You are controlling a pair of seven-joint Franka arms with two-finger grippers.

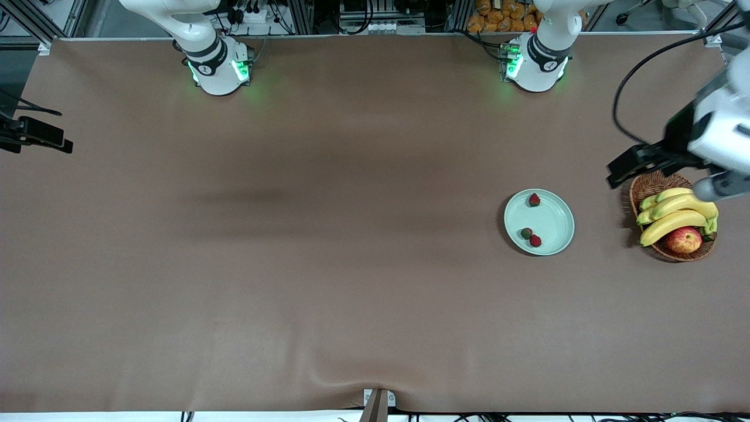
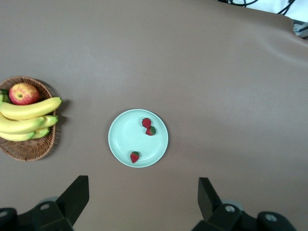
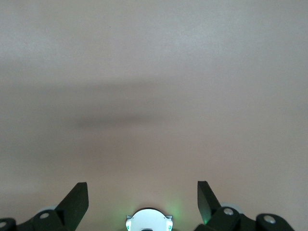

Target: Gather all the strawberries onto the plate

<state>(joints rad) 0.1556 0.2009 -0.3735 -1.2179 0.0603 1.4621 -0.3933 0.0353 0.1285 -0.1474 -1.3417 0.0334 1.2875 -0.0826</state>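
Observation:
The pale mint-green plate (image 1: 554, 221) lies on the brown table toward the left arm's end. All three strawberries are on it: one (image 1: 534, 200) near the rim farther from the front camera, and two touching each other (image 1: 527, 233) (image 1: 535, 241) nearer to it. In the left wrist view the plate (image 2: 125, 137) holds the same pair (image 2: 147, 122) (image 2: 151, 130) and the single berry (image 2: 134, 157). My left gripper (image 2: 143, 202) is open and empty, high over the table beside the wicker basket (image 1: 656, 179). My right gripper (image 3: 143, 202) is open and empty, high over bare table by its own base.
A brown wicker basket (image 1: 647, 186) with bananas (image 1: 674, 214) and a red-yellow apple (image 1: 684, 239) stands beside the plate at the left arm's end; it also shows in the left wrist view (image 2: 29, 149). My black right gripper juts in at the right arm's end.

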